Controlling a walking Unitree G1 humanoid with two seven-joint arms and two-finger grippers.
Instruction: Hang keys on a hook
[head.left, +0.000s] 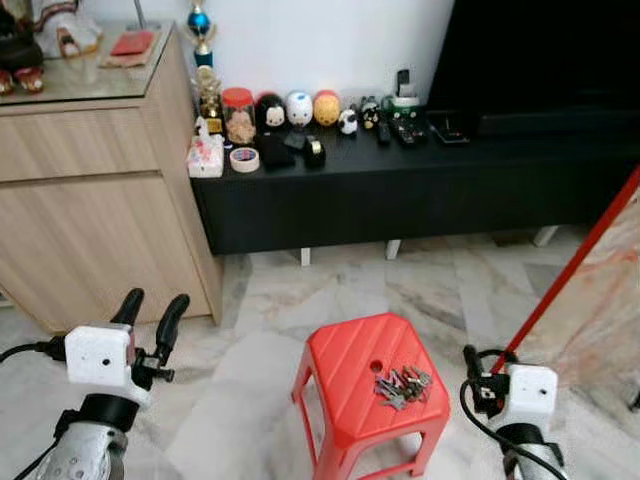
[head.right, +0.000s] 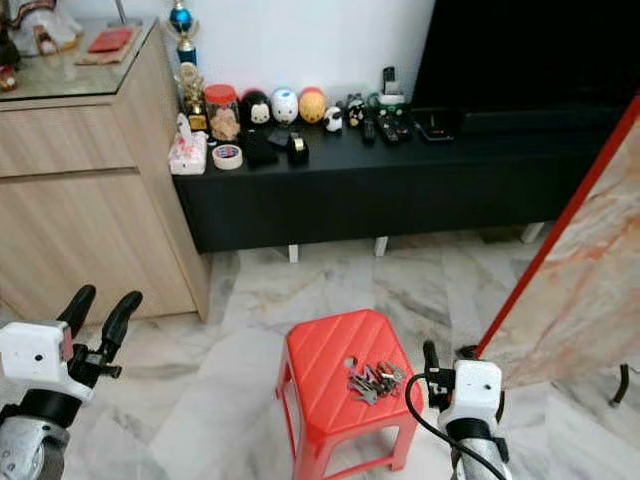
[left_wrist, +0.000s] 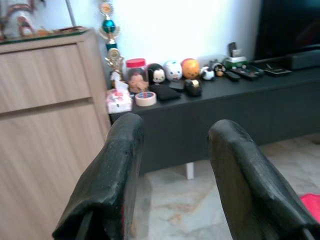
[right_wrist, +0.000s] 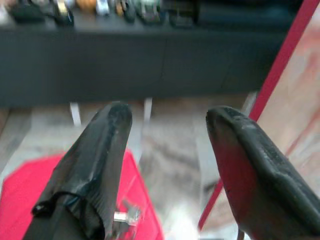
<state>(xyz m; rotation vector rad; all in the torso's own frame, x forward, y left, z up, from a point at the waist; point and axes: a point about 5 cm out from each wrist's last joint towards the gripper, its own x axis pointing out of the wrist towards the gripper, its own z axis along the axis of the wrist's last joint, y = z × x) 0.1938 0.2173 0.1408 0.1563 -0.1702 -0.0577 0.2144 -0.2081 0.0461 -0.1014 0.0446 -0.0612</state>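
Plainly the job has not yet begun: the keys (head.left: 402, 385) lie in a loose bunch on the top of the red stool (head.left: 345, 372), at the lower middle of the frame, toward the stool's right-hand edge. A low stool puts them within reach from above — that seems the reason for it.

At the lower right the right gripper (head.left: 470, 358) stands just beside the stool and near the bunch, its two black fingers (right_wrist: 97, 165) spread apart with nothing between them; in its wrist view the red seat and a bit of key metal sit below the fingers. I judge this arm is the one placed to take the keys. At the lower left the left gripper (head.left: 150, 312) is raised, its fingers also apart and empty, well away from the stool.

Across the upper middle runs a long black TV bench (head.left: 420, 180) carrying small ornaments, a roll of tape (head.left: 244, 159) and remotes; a wooden cabinet (head.left: 90, 200) fills the upper left. A board with a red edge (head.left: 575, 265) leans at the right. No hook can be made out — finding one comes after the pick-up.
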